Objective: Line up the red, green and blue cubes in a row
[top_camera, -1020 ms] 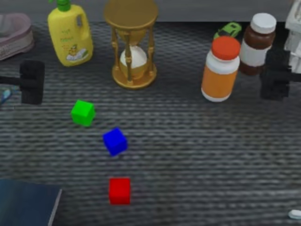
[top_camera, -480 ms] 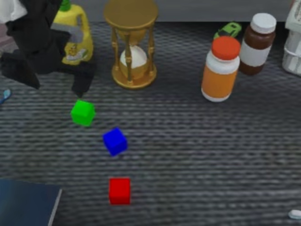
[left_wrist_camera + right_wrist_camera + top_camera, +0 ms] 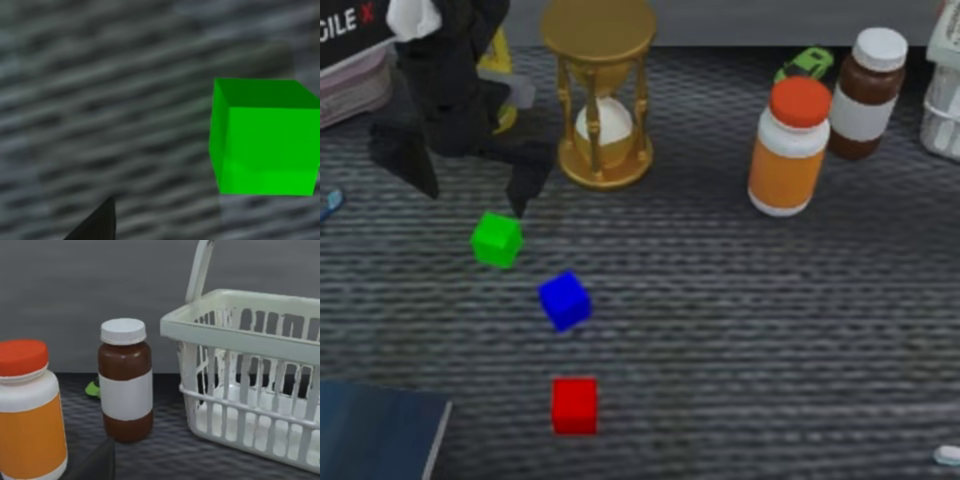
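Observation:
The green cube [image 3: 497,240] lies at the table's left, with the blue cube [image 3: 565,300] nearer the front and to its right. Nearest the front sits the red cube [image 3: 574,405], so the three form a slanting, bent line. My left gripper [image 3: 472,197] hangs open just behind the green cube, its fingers [image 3: 525,180] spread wide and holding nothing. The left wrist view shows the green cube [image 3: 262,137] close by, off to one side of a finger [image 3: 97,225]. My right gripper [image 3: 142,472] is outside the top view; it is open, empty, and faces the bottles.
Along the back stand a gold hourglass [image 3: 600,100], an orange bottle [image 3: 790,150], a brown bottle [image 3: 865,95], a lime toy car [image 3: 805,63] and a white basket [image 3: 945,90]. The left arm partly hides a yellow bottle [image 3: 500,55]. A blue book [image 3: 375,430] lies front left.
My left arm has swung in from the table's left edge and now hovers, open, behind the green cube. The right gripper has left the top view. The cubes have not moved.

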Available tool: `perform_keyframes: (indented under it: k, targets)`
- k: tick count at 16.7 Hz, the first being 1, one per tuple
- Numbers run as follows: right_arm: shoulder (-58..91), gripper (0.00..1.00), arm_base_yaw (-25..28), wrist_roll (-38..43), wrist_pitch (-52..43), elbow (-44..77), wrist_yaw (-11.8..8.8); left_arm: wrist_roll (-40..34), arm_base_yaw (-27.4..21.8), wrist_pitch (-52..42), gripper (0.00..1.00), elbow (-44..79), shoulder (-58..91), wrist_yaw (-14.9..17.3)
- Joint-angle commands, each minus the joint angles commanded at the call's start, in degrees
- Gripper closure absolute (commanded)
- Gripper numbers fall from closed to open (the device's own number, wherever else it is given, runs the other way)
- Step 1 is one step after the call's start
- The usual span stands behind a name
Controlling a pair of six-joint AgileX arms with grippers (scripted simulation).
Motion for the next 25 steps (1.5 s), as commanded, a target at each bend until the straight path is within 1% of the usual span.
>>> perform_keyframes:
  k: [6,13,18,25]
  targets:
    - [0.0,0.0,0.0,0.0,0.0,0.0,0.0,0.1,0.2,1.0,0.0,-0.7,0.4,0.0]
    - [0.0,0.0,0.0,0.0,0.0,0.0,0.0,0.1,0.1,14.3,0.0,-9.2,4.9,0.1]
    - [0.0,0.0,0.0,0.0,0.0,0.0,0.0,0.1,0.1,15.1,0.0,-9.9,5.3,0.1]
    - [0.0,0.0,0.0,0.0,0.0,0.0,0.0,0.1,0.1,15.1,0.53,-9.9,5.3,0.1]
